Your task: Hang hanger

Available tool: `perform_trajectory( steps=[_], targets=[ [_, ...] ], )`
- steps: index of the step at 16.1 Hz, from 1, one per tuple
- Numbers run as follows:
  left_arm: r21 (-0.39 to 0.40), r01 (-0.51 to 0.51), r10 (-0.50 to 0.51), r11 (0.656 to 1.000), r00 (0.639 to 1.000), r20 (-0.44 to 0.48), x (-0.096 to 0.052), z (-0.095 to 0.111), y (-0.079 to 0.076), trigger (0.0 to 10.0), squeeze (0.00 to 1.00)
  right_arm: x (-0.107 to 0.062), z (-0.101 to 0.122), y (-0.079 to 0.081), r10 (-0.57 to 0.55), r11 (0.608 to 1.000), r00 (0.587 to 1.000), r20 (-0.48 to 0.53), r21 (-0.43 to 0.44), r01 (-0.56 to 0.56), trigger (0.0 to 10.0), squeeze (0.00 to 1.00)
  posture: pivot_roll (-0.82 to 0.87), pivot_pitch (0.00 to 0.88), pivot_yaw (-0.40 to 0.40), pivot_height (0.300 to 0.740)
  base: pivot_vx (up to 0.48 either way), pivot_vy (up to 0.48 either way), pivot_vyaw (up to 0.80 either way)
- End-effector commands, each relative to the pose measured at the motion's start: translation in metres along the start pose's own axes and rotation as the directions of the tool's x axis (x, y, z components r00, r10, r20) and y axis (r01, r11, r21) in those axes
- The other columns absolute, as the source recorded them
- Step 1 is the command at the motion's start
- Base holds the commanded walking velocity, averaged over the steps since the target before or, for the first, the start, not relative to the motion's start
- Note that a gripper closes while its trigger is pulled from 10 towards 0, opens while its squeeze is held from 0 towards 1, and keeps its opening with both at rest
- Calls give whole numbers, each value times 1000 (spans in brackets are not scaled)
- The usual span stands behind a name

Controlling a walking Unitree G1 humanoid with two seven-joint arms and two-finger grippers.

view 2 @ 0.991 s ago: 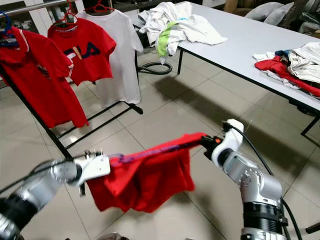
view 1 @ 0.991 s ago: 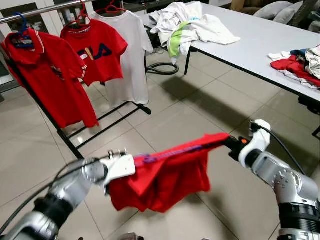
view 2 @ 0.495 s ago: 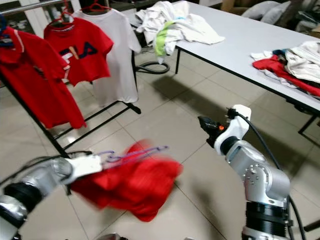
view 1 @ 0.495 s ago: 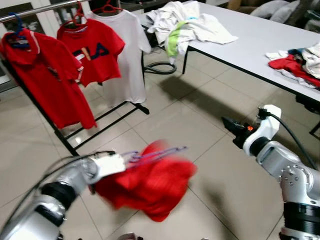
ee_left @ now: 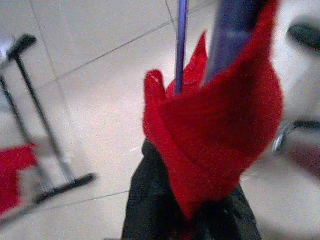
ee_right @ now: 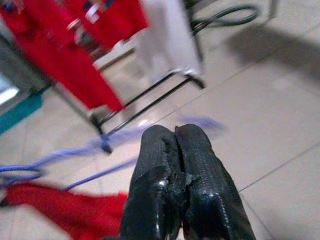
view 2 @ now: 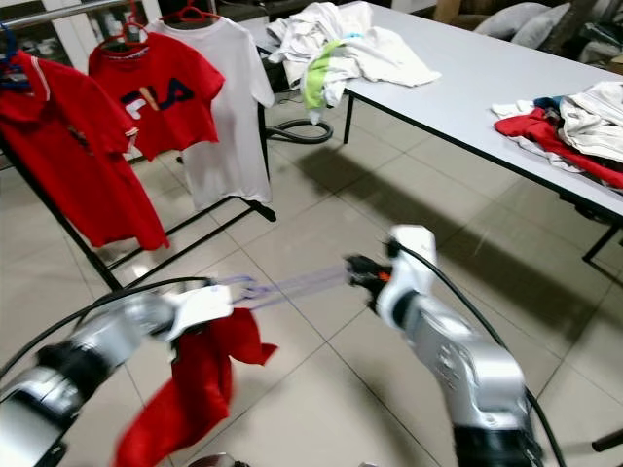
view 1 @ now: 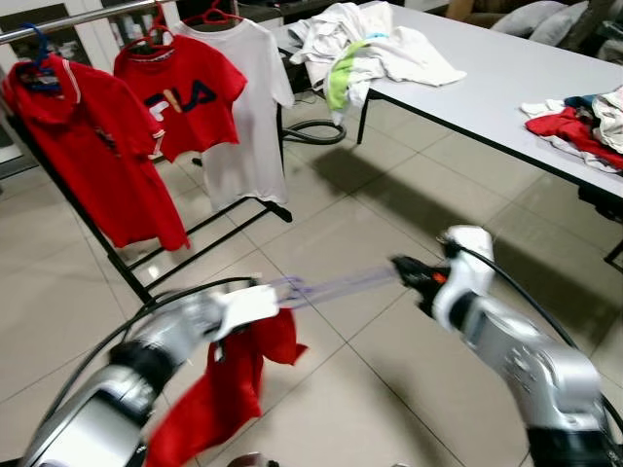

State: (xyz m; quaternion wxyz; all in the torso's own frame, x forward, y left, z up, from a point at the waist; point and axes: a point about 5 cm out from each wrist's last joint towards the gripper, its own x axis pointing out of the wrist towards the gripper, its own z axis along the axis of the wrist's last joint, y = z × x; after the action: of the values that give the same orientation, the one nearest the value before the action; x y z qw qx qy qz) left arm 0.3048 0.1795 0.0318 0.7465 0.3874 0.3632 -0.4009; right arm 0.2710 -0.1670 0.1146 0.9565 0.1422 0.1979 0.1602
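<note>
Left tool (view 1: 255, 304) gripping hanger (view 1: 331, 287)

Purple hanger (view 1: 331, 286) lies level, red shirt (view 1: 219, 389) dangling off one end.

Beige tiled floor (view 1: 409, 224); grey table (view 1: 506, 78) right; clothes rack (view 1: 58, 19) left.

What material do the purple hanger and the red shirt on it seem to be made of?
The thin purple hanger looks like smooth plastic or coated wire; motion blur leaves this open. The red shirt hanging from it looks like soft matte knit fabric: the left wrist view shows a fine woven texture, and it drapes limply.
</note>
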Motion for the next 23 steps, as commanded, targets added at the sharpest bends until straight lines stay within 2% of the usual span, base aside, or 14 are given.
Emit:
perform_trajectory(
  steps=[1, 3, 4, 5, 8, 11, 13, 14, 15, 17, 19, 21, 22, 23],
  targets=[
    [-142, 13, 6, 990, 991, 131, -3, 8, -1, 0, 0, -5, 16, 1, 11, 1000, 994, 111, 18, -13, 10000, 0, -83, 0, 62, 740, 0, 0, 0],
    [-252, 32, 39, 967, 962, 271, -4, 12, -5, 0, 0, -12, 20, -5, -17, 1000, 983, 183, 14, 14, 10000, 27, -81, 0, 68, 740, 0, 0, 0],
    [-293, 44, 63, 955, 936, 346, -7, 13, -6, 0, 0, -17, 21, -12, -47, 999, 974, 220, 37, 40, 10000, 941, -83, 0, 68, 740, 0, 0, 0],
    [-298, 50, 85, 953, 903, 422, -13, 16, -5, 0, 0, -22, 17, -20, -78, 996, 972, 221, -16, 84, 10000, 1000, -84, 0, 67, 740, 0, 0, 0],
    [-174, 107, 33, 979, 759, 651, -46, 40, 11, 0, 0, -28, -15, -30, 13, 973, 1000, 16, -232, -9, 10000, 1000, -83, 0, 64, 740, 0, 0, 0],
    [-47, 192, -87, 980, 632, 770, -79, 62, 26, 0, 0, -24, -14, -18, 169, 948, 985, 18, -277, -158, 10000, 1000, -86, 0, 70, 740, 0, 0, 0],
    [49, 199, -161, 979, 602, 782, -97, 73, 38, 0, 0, -19, -7, -8, 266, 916, 963, 44, -323, -238, 10000, 1000, -85, 0, 73, 740, 0, 0, 0],
    [49, 199, -161, 979, 602, 782, -97, 73, 38, 0, 0, -19, -7, -8, 266, 916, 963, 44, -323, -238, 10000, 1000, -85, 0, 73, 740, 0, 0, 0],
    [167, 212, -260, 963, 562, 785, -122, 89, 52, 0, 0, -14, -3, 7, 405, 852, 914, 15, -368, -371, 10000, 1000, -82, 0, 71, 740, 0, 0, 0],
    [211, 197, -285, 958, 530, 799, -137, 101, 61, 0, 0, -12, -5, 17, 483, 793, 875, -37, -405, -455, 10000, 1000, -75, 0, 67, 740, 0, 0, 0],
    [176, 99, -202, 979, 521, 830, -146, 112, 72, 0, 0, -18, -14, 29, 571, 716, 811, -129, -405, -569, 10000, 1000, -71, 0, 66, 740, 0, 0, 0],
    [189, 124, -226, 974, 495, 839, -151, 114, 70, 0, 0, -14, -21, 26, 512, 722, 841, -177, -443, -532, 10000, 1000, -70, 0, 66, 740, 0, 0, 0],
    [211, 151, -258, 966, 472, 843, -155, 115, 67, 0, 0, -6, -23, 13, 407, 762, 898, -168, -481, -435, 10000, 1000, -65, 0, 62, 740, 0, 0, 0],
    [220, 160, -270, 962, 464, 843, -158, 115, 66, 0, 0, -4, -23, 7, 368, 775, 916, -161, -491, -397, 10000, 1000, -65, 0, 62, 740, 0, 0, 0]
  ],
)
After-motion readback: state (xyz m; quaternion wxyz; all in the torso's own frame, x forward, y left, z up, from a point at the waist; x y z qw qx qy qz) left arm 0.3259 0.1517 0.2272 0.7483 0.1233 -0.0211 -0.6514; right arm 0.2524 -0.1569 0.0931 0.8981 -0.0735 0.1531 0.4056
